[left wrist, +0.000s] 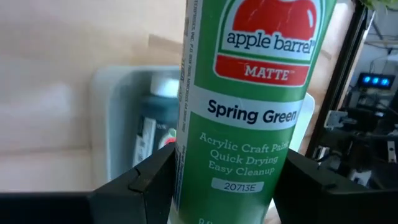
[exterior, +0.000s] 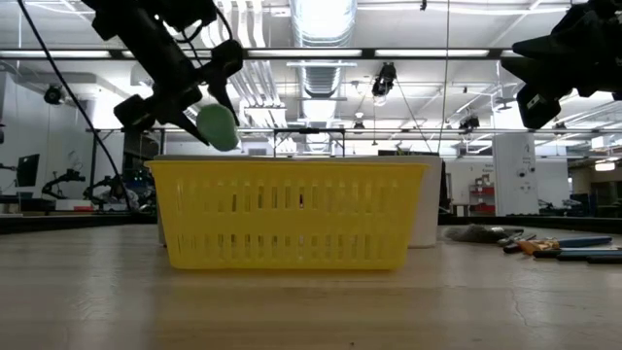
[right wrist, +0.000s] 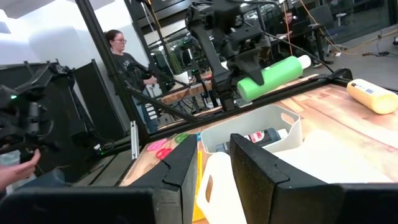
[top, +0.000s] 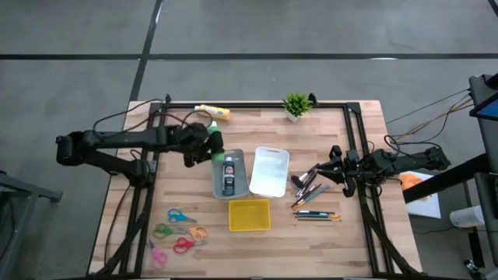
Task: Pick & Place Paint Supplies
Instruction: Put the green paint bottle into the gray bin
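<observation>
My left gripper is shut on the green paint bottle and holds it in the air over the far end of the grey bin. The dark bottle with a pale cap lies inside that bin. The yellow bottle lies on its side near the table's far edge. Brushes and pencils lie on the table's right half. My right gripper is open above the table just right of the brushes, touching nothing; its wrist view looks over the white tray. My left gripper pinches the green bottle's body at the lower part of its label, one finger on each side. The fingers come from the table's left, lying across the bottle. The bottle is lifted clear and lies nearly level, its pale cap toward the far edge.
A white tray sits right of the grey bin, and a yellow basket stands nearer the front edge. Scissors lie at the near left. A small potted plant stands at the far edge. A person stands beyond the table.
</observation>
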Robot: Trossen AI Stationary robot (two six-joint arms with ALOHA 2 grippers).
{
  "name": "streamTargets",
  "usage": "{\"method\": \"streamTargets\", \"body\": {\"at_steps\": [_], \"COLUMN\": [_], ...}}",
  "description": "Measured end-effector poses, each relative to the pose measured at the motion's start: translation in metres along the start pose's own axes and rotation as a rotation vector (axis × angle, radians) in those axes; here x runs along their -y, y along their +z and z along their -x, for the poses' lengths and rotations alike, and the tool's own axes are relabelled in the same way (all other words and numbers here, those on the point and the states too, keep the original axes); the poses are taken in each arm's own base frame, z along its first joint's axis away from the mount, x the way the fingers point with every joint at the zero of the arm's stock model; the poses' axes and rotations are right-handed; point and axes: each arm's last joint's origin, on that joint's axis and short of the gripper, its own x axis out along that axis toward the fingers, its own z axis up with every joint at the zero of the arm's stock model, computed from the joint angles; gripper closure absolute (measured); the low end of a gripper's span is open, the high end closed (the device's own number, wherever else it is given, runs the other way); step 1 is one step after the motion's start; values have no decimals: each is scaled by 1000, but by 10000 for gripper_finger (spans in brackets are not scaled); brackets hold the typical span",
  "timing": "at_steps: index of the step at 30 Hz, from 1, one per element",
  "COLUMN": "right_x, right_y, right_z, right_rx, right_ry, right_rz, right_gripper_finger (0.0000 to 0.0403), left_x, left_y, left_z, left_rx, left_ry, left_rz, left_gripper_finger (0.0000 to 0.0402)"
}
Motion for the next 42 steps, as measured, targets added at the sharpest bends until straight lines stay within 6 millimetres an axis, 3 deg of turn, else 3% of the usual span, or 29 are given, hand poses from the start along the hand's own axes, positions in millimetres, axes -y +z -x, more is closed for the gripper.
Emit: {"method": "streamTargets", "body": {"at_steps": [7, 16, 25, 42], "right_x": [0, 0, 0, 0], "right_y": [0, 0, 0, 0], "right_z": [0, 0, 0, 0], "right_rx": [0, 0, 0, 0], "right_ry": [0, 0, 0, 0], "right_rz": [0, 0, 0, 0], "right_gripper_finger": [309, 309, 309, 309], "left_x": [19, 53, 50, 39], "left_y": [-29, -49, -64, -73], "left_z": [-15, -49, -87, -107], "left_rx": [-8, -26, -141, -138], "left_ry": [46, 211, 368, 423], "left_rz": [16, -5, -8, 7], "left_gripper_finger": [185, 185, 185, 185]}}
